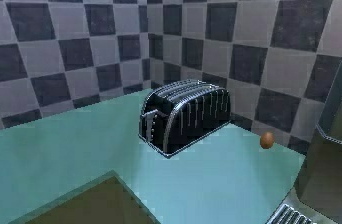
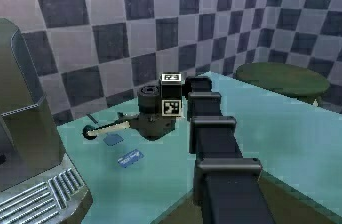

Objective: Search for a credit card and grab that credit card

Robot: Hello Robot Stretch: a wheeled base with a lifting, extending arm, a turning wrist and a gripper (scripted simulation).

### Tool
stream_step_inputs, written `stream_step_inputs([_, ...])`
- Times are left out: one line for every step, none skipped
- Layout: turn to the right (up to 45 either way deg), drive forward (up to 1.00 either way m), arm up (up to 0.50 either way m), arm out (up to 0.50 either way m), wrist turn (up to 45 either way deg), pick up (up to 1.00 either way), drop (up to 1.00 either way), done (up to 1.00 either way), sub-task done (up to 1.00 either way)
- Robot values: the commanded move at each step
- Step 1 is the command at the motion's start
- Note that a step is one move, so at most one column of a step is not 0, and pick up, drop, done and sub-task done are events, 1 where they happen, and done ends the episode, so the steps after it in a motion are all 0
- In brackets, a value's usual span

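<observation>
Arm side view: the fingers reach over the teal counter. Their spacing, and whether the gripper holds anything, cannot be told. A small blue card lies just beside them, toward the counter's near edge.

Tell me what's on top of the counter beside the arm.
A small blue card lies on the counter left of the arm, near the gripper. A round dark stool or table top stands beyond the counter. Whatever lies beneath the arm is covered.

Kitchen: checkered tile wall, teal countertop, black toaster standing on it.
</observation>
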Motion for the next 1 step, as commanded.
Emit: stream_step_inputs([0.0, 0.0, 0.0, 0.0, 6.0, 0.0, 0.0, 0.0, 0.0])
